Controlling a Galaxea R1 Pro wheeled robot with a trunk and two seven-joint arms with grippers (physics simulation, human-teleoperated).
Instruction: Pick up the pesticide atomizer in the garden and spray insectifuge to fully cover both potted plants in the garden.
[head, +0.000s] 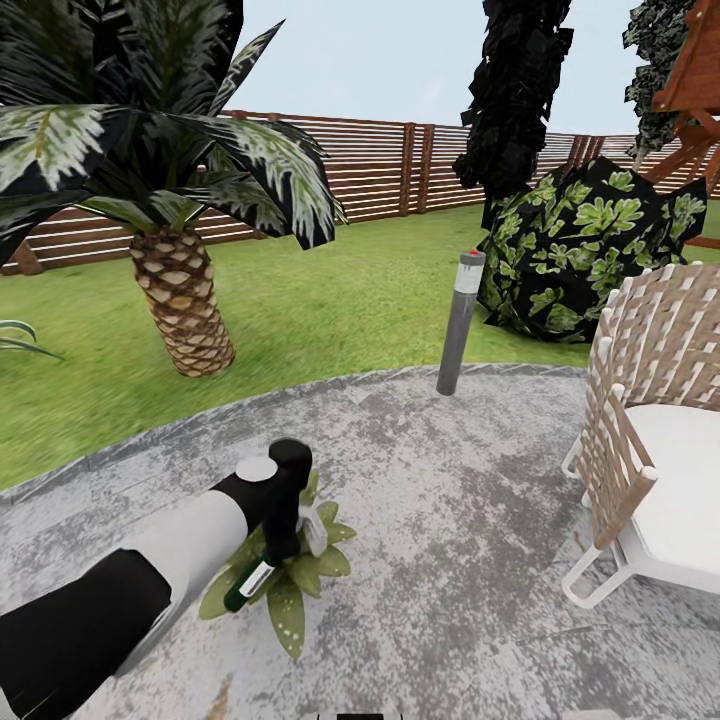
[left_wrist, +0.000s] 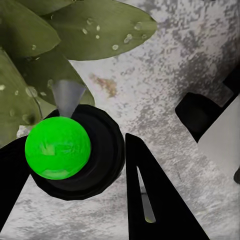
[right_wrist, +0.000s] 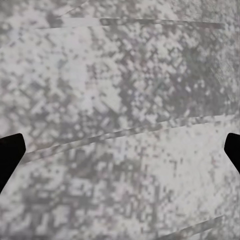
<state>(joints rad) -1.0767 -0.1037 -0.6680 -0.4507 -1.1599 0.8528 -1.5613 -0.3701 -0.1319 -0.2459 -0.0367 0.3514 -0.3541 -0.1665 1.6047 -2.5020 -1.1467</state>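
Spraying stage. The pesticide atomizer (head: 250, 583) is held clamped between the fingers of the left gripper (head: 262, 570), directly above a potted plant (head: 290, 580) standing on the stone patio (head: 450, 520). In the left wrist view, the atomizer's dark top carries a bright green marker, a pale spray cone is directed at the leaves, and whitish insectifuge (left_wrist: 115, 46) specks are seen on the foliage. For full coverage, the nozzle is best swept over every leaf while kept close. The pot is hidden beneath the rosette. The right gripper (right_wrist: 120, 150) is pointed at bare patio, fingers apart.
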